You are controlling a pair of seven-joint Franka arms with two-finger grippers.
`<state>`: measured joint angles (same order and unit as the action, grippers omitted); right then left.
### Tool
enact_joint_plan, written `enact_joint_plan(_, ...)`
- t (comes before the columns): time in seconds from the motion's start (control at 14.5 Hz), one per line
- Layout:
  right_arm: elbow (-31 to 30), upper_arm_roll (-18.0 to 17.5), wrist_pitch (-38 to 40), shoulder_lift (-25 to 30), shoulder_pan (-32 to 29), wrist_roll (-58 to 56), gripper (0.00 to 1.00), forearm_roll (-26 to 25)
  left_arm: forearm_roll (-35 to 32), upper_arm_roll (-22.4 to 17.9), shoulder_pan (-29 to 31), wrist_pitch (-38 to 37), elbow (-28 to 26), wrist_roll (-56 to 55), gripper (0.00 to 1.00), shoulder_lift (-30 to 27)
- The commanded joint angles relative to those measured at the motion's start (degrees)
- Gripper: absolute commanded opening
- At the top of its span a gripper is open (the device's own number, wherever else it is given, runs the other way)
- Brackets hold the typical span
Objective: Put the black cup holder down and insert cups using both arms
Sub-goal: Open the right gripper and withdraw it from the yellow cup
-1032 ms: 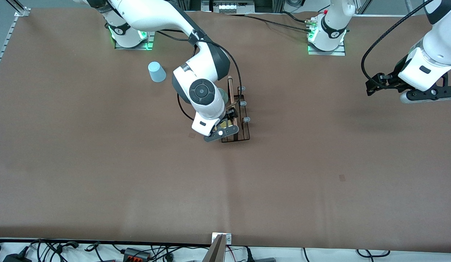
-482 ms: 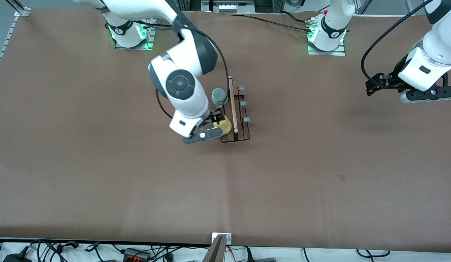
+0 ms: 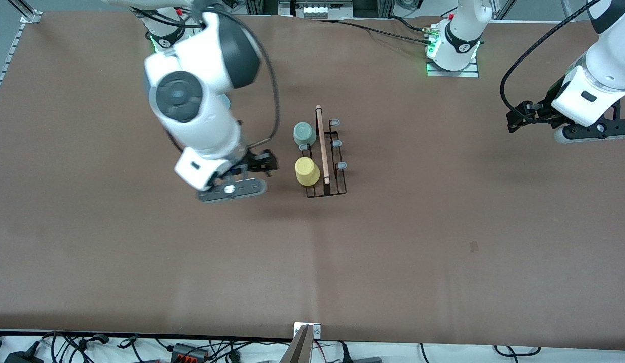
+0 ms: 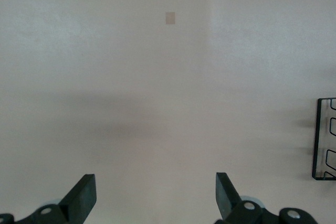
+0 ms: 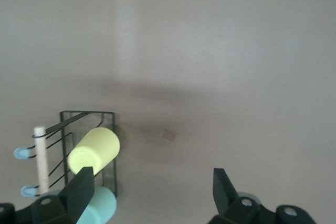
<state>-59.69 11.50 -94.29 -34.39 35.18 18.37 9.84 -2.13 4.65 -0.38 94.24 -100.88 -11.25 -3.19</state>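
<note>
The brown bench (image 3: 443,242) is carrying the black cup holder (image 3: 328,166) near its middle, with a small dark patch (image 3: 474,246) lying nearer the front camera.

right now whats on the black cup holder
Two cups sit on the black cup holder: a pale green cup and a yellow cup. The pegs beneath them are covered.

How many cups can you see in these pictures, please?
2. The pale green cup and the yellow cup both sit on pegs of the black cup holder, the yellow one nearer the front camera. Another may be hidden under the right arm.
</note>
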Motion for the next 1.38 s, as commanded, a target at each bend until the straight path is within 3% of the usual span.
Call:
enact_joint_plan(0.0, 0.19, 1.58, 1.65, 2.57, -1.87, 0.7, 1.0, -0.7, 0.81, -0.08, 0.03, -0.46, 0.59, 0.88, 1.0, -0.24)
enact_joint_plan(0.21, 0.01, 3.97, 4.28, 2.84, -4.58, 0.0, 1.0, -0.35, 0.81, 0.01, 0.03, -0.46, 0.59, 0.88, 1.0, -0.24)
enact_joint_plan(0.89, -0.69, 3.88, 4.38, 2.84, -18.56, -2.62, 1.0, -0.79, 0.81, 0.01, 0.03, -0.46, 0.59, 0.88, 1.0, -0.24)
enact_joint_plan(1.03, -5.57, 3.8, 3.07, 5.11, -21.98, -7.89, 1.0, 0.09, 0.81, 0.01, 0.03, -0.46, 0.59, 0.79, 1.0, -0.24)
enact_joint_plan(1.17, -10.08, 2.05, -2.27, 8.1, -26.37, -10.36, 1.0, 0.01, 0.81, 0.01, 0.03, -0.46, 0.59, 0.79, 1.0, -0.24)
enact_joint_plan(1.31, -12.11, -2.5, -3.35, 10.74, -31.89, -10.2, 1.0, -1.3, 0.81, 0.01, 0.03, -0.46, 0.59, 0.79, 1.0, -0.24)
